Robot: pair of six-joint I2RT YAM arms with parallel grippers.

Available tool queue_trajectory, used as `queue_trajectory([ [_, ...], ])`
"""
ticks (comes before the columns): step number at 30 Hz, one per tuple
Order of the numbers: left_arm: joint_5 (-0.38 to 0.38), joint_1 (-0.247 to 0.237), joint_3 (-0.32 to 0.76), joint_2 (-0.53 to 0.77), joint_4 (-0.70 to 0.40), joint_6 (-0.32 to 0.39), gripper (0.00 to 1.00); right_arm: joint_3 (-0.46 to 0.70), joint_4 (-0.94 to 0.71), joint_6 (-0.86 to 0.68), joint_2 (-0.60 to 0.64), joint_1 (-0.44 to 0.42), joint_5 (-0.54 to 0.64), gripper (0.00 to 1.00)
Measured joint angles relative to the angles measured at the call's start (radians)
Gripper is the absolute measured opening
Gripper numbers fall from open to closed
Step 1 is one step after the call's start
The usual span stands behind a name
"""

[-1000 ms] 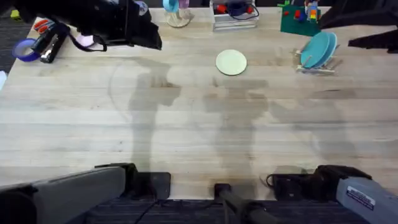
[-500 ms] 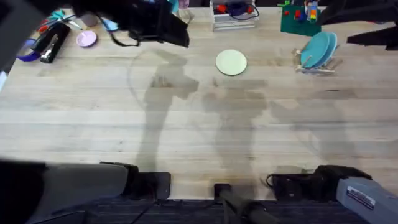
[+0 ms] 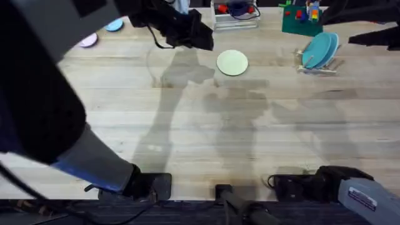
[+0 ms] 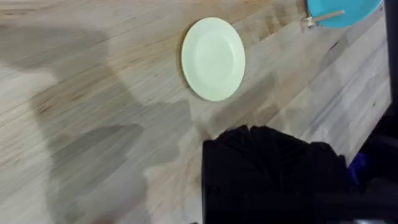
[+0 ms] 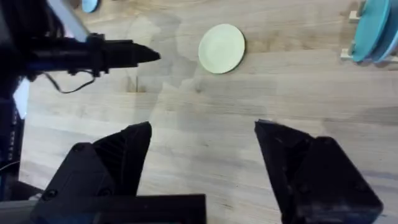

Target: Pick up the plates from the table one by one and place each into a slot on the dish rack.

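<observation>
Right gripper [image 5: 202, 168] — jaws spread wide, empty, above bare table [image 3: 206, 131]. Pale yellow plate [image 3: 232, 62] — lying flat toward 12 o'clock, round, so no long axis; left gripper [image 3: 197, 36] just beside it at its 10 o'clock, fingers closed. Light blue plate [image 3: 319, 50] — on edge in the dish rack [image 3: 320, 66], 1 o'clock; small pink disc [image 3: 88, 40] and blue disc [image 3: 114, 25] lie far at 11 o'clock.

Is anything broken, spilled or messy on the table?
Nothing looks broken or spilled. The pale yellow plate lies flat on the table, not yet in the dish rack. A blue plate already stands on edge in the rack. The left gripper hangs beside the yellow plate.
</observation>
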Motion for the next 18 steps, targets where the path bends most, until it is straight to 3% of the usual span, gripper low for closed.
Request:
queue_trajectory([
  [8,0.016,-0.042,0.000,0.102,0.149,-0.126,0.040,0.000,0.000,0.000,0.000,0.000,0.000,0.995],
  [18,0.036,-0.073,0.055,0.216,0.180,-0.177,0.040,0.000,0.000,0.000,0.000,0.000,0.000,0.995],
])
